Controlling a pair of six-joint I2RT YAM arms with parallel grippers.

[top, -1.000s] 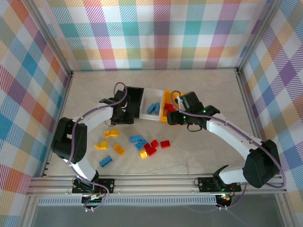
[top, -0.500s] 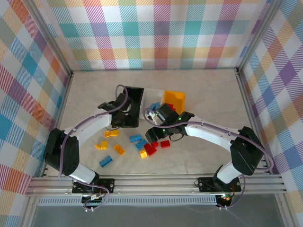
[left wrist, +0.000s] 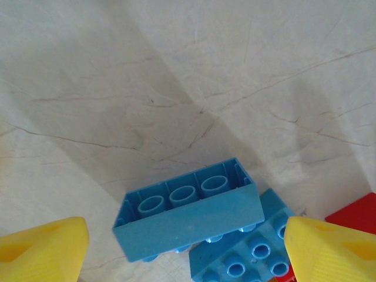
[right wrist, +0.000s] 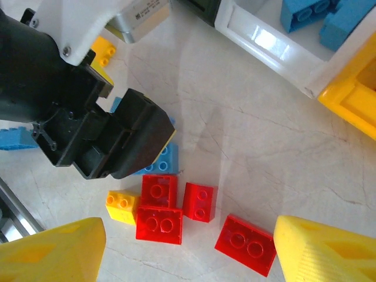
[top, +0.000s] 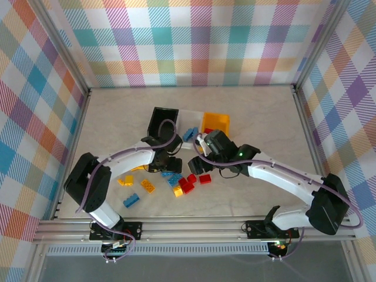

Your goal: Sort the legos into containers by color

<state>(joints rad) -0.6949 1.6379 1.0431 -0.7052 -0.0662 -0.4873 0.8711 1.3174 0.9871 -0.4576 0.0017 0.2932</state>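
Swinging down from the bins inside the past second, both arms now work the loose legos (top: 204,178) at the middle of the tabletop (top: 258,111). Left of centre, the left gripper (left wrist: 185,238), fingers spread and empty, straddles an overturned blue brick (left wrist: 188,214) resting on a second blue brick (left wrist: 247,261). Just right, the right gripper (right wrist: 189,235), fingers also apart, hovers over the red bricks (right wrist: 158,205). Across the upper middle stand the black bin (top: 163,122), the white bin (right wrist: 264,38) holding blue, and the yellow-orange bin (top: 217,122). A fresh round of picks appears to be starting.
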